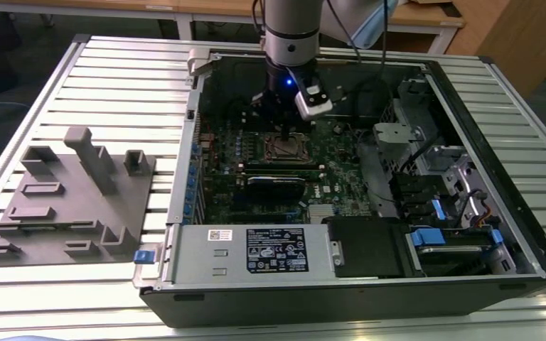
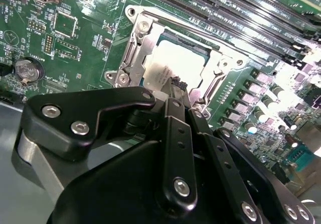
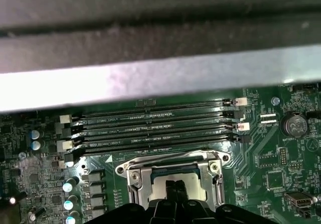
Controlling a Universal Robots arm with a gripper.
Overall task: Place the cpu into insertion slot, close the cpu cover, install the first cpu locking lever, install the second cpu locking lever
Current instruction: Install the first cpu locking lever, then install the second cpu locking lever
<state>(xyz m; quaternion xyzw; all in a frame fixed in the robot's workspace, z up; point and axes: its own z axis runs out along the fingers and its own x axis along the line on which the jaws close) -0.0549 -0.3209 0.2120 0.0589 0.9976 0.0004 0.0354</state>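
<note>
The computer case (image 1: 349,213) lies open on the tabletop (image 1: 111,71); a fixture block (image 1: 69,206) sits at the exterior view's left of it; inside, the cpu (image 2: 183,68) lies in the insertion slot (image 1: 286,148), the cpu cover (image 2: 143,58) framing it; the gripper (image 2: 175,86) hangs just above.

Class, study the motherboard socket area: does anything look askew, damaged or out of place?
Nothing stands out. The silver-grey square cpu lies flat and square within the silver metal cpu cover; the black gripper is right above it.
</note>
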